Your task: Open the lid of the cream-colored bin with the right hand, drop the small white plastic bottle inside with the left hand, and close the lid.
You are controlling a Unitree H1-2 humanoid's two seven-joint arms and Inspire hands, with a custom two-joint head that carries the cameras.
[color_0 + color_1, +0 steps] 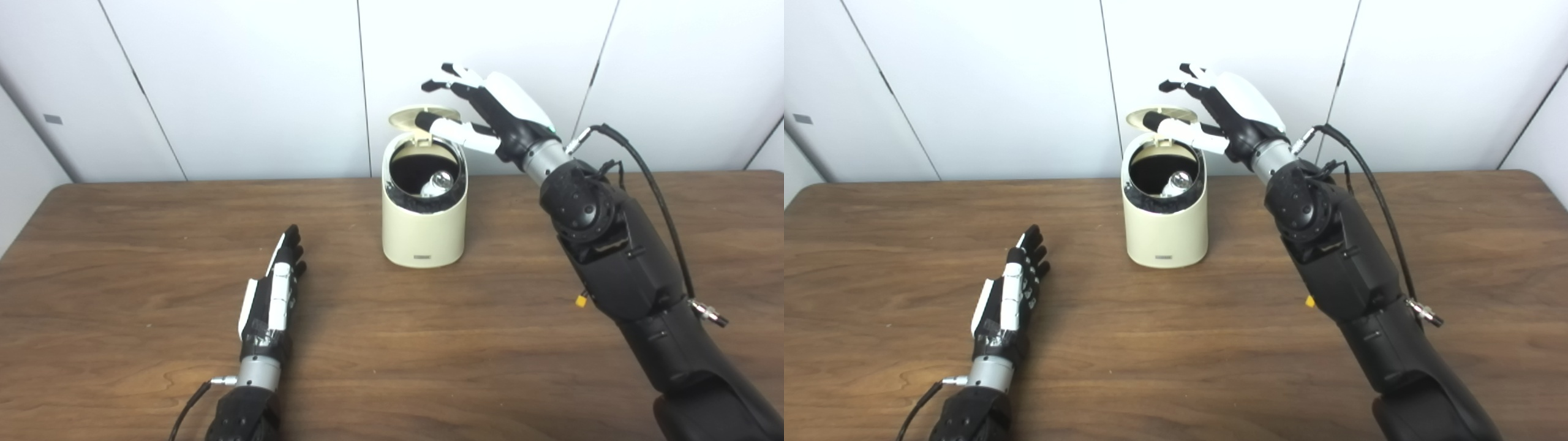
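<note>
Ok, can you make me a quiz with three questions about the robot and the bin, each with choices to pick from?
1. Where is the small bottle?
A. on the table
B. inside the bin
C. in the left hand

2. What colour is the bin?
A. cream
B. red
C. blue

3. How is the bin's lid?
A. shut
B. lying on the table
C. tipped up open

Answers:
1. B, it shows down in the bin's dark opening.
2. A, its wall is pale cream against the brown table.
3. C, it stands up behind the opening, with the right hand at it, while the left hand hangs empty over the table.
</note>
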